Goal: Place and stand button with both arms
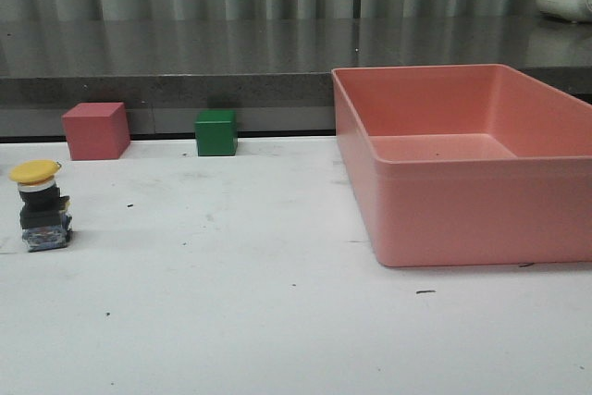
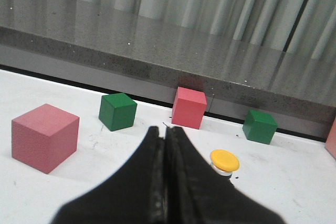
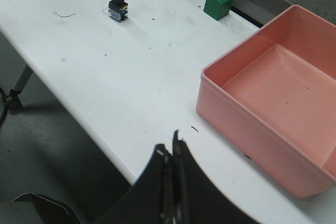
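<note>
Button [image 1: 41, 206]: upright on the white table [image 1: 277, 321], far left in the front view, yellow cap up, blocky black-and-blue base down; apart from everything else.
Stage: looks already stood; neither arm touching it.
Left gripper [image 2: 165, 135]: fingers pressed together, no gap, nothing held; button's yellow cap [image 2: 224, 160] just past the fingertips, slightly to one side.
Right gripper [image 3: 171, 153]: also closed tight and empty, hanging near the table's front edge, well apart from the button [image 3: 118, 2].
Handling: probably light, rigid plastic, not fragile; smooth domed cap likely slippery; wide cap over a narrow body, so likely top-heavy and easy to topple with a side nudge.
Grip spot: flat sides of the square base or the black body under the cap; cap rim a poor choice.
Edges: in the front view, button close to the left border of the picture; table's left end not shown there. In the right wrist view, a table edge a short way from it, floor below.
Neighbours: pink cube [image 1: 95, 130] and green cube [image 1: 215, 132] behind, along the back edge; further cubes in the left wrist view.
Open room: broad bare tabletop between button and pink bin [image 1: 444, 219]; bin wall tall, blocking low sweeps on the right.
</note>
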Robot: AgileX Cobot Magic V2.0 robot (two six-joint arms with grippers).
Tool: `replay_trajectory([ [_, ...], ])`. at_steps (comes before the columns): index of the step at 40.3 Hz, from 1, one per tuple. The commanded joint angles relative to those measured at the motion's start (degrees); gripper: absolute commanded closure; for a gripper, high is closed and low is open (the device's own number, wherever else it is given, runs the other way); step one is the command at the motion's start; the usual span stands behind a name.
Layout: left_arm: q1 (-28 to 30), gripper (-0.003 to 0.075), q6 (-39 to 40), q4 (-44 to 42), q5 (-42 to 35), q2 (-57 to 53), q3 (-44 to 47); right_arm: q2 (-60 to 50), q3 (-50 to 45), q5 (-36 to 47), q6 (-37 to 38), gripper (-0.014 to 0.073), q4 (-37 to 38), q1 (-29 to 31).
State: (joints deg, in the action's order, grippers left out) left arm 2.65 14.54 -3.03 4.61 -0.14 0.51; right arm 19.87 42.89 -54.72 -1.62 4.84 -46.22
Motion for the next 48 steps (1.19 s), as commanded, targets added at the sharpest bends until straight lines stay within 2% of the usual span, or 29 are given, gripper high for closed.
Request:
replay_trajectory([
  [1, 0.0, 0.074, -4.9, 1.7, -5.6, -1.4, 0.9, 0.6, 1.2, 4.1, -0.5, 0.0662, 0.3, 0.2],
  [22, -0.2, 0.074, -5.0, 1.8, -6.6, -1.4, 0.9, 0.6, 1.2, 4.1, -0.5, 0.0662, 0.3, 0.2],
  [37, -3.6, 0.074, -5.0, 1.1, -6.7, -1.4, 0.9, 0.6, 1.2, 4.1, -0.5, 0.0662, 0.3, 0.2],
  [48, -3.9, 0.074, -5.0, 1.1, -6.7, -1.4, 0.9, 0.6, 1.2, 4.1, -0.5, 0.0662, 0.3, 0.2],
])
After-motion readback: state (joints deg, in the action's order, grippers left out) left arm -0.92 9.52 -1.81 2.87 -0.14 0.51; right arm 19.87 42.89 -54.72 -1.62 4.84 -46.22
